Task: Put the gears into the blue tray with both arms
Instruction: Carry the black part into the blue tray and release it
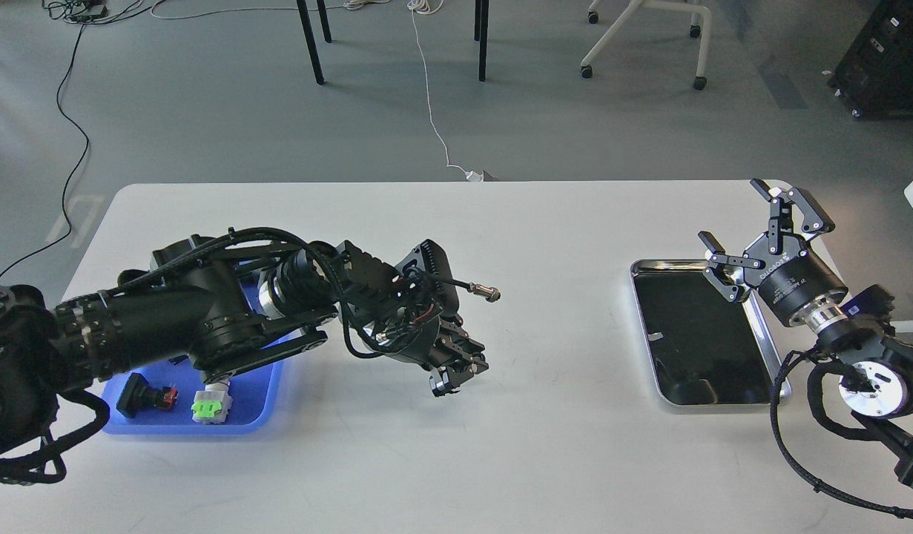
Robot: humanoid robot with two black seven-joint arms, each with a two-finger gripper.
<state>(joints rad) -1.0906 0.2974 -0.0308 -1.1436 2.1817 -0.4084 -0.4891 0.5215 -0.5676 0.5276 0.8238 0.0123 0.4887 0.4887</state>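
Observation:
My left arm reaches across the blue tray [252, 404] at the table's left. Its gripper [450, 377] hangs just above the bare tabletop to the right of the tray, fingers pressed together. No gear shows on the table; the one it shut on is hidden between the fingers. My right gripper [734, 215] is held open over the far right edge of the table, above the back corner of the silver tray [704, 334], with nothing between its fingers.
In the blue tray lie a black switch part with red [148, 395] and a green-and-white part [211, 408]. A cable plug [489, 294] sticks out from my left wrist. Chair and table legs stand on the floor beyond the table.

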